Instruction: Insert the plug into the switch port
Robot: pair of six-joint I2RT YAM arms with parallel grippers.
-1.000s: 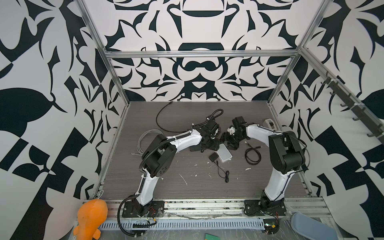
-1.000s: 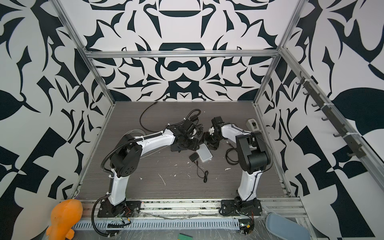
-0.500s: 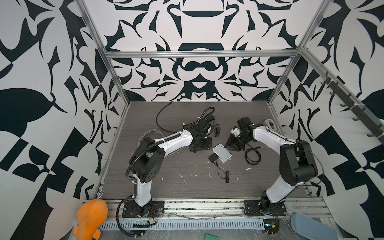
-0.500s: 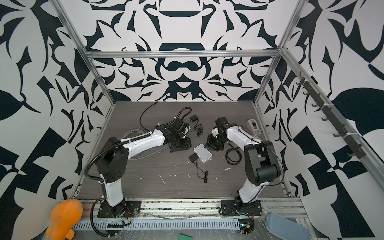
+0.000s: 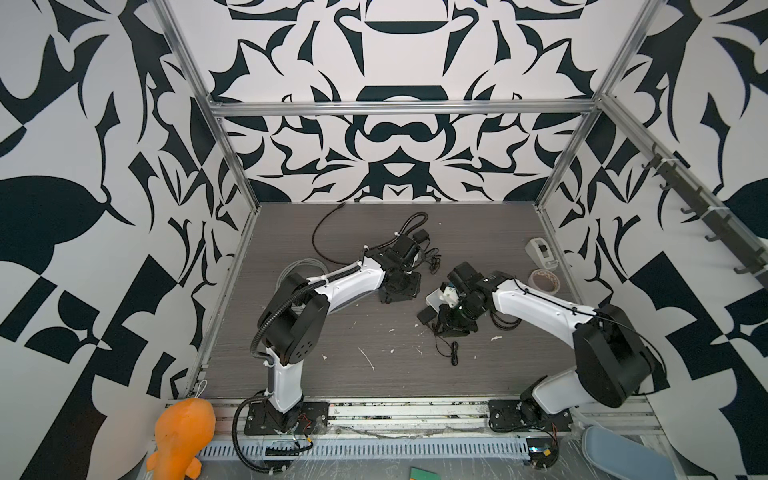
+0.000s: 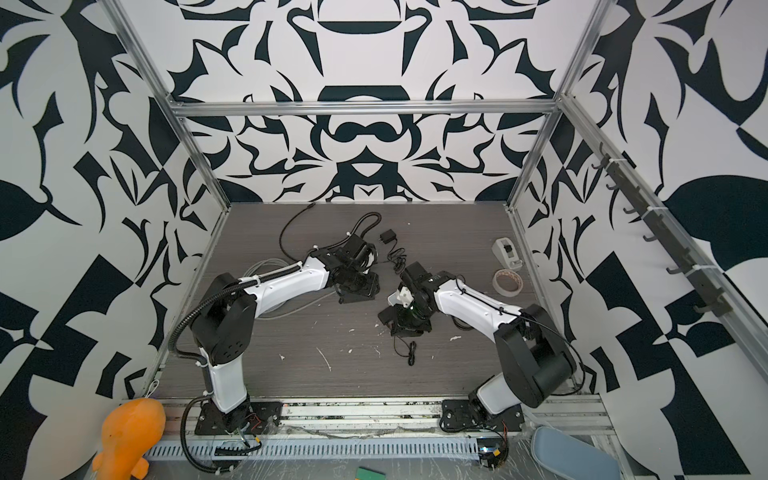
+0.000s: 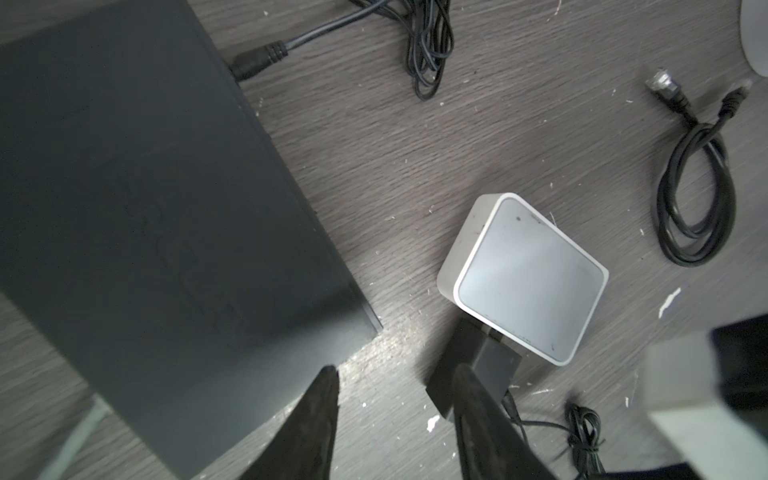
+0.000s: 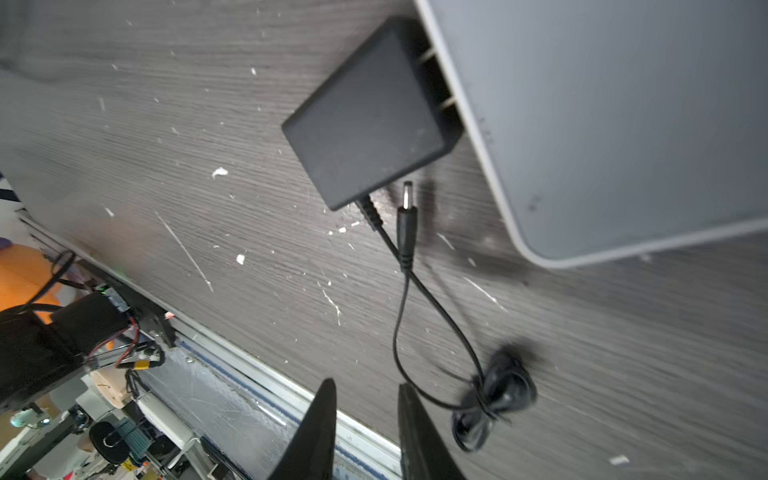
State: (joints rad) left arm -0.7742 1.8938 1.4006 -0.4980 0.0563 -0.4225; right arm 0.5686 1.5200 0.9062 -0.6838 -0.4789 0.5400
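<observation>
The flat black switch (image 7: 158, 199) lies under my left arm in both top views (image 5: 401, 286) (image 6: 360, 287); its port cannot be made out. One barrel plug (image 7: 253, 64) meets the switch's edge. A second barrel plug (image 8: 405, 220) lies loose on the table beside a black adapter (image 8: 370, 116) that touches the white box (image 8: 602, 124). My left gripper (image 7: 395, 374) hovers open and empty off the switch's corner. Open only narrowly, my right gripper (image 8: 368, 384) hangs above the table short of the loose plug, next to its bundled cord (image 8: 498, 395), with nothing between its fingers.
A coiled black network cable (image 7: 690, 187) lies beyond the white box (image 7: 523, 278). A tape roll (image 5: 544, 280) and a dispenser (image 5: 540, 251) sit at the right wall. Another adapter (image 5: 422, 237) and a grey cable coil (image 5: 291, 270) lie at the back and left.
My right gripper has moved toward the front of the table, over the adapter, and its jaws have narrowed. The left gripper has drawn back a little to the left.
</observation>
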